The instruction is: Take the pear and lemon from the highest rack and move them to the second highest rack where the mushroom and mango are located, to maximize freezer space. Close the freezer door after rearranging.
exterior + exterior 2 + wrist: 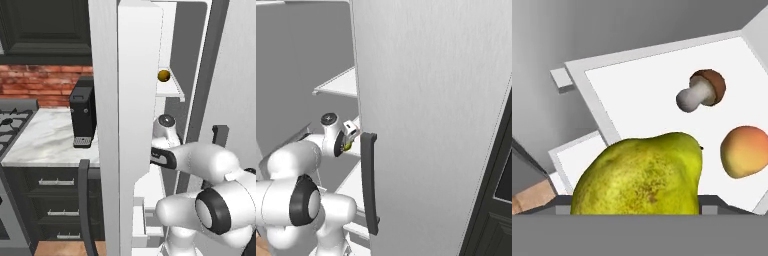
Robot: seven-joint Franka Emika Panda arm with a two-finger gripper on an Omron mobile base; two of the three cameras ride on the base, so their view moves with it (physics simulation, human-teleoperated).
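Step in hand: my read is the first transfer, the pear riding in the hand above the second highest rack.
Pear: the speckled yellow-green pear (643, 175) sits at the bottom centre of the hand view, right against the camera; a sliver of yellow-green also peeks beside the wrist at left-centre of the right base view.
Gripper: the fingertips are hidden behind the fruit, so I cannot tell outright how the jaws stand; the pear's place between them suggests it is clamped.
Target shelf: the flat white freezer shelf (642, 80) spreads across the upper half of the hand view.
Mushroom: the brown-capped, pale-stemmed mushroom (701, 91) lies at upper right of that shelf.
Mango: the small rounded orange-yellow mango (743, 150) lies at right-centre, near the mushroom but apart from it.
Upper rack: a dull golden ball (163, 75), likely the lemon, waits on a higher white shelf at upper centre of the left base view.
Door: the tall light-grey freezer door (436, 125) with its long dark bar handle (369, 182) stands open.
Next move: calls for lowering the pear onto bare shelf left of the mushroom, clear of both items, then releasing it.
Left to do: the lemon, then the door.
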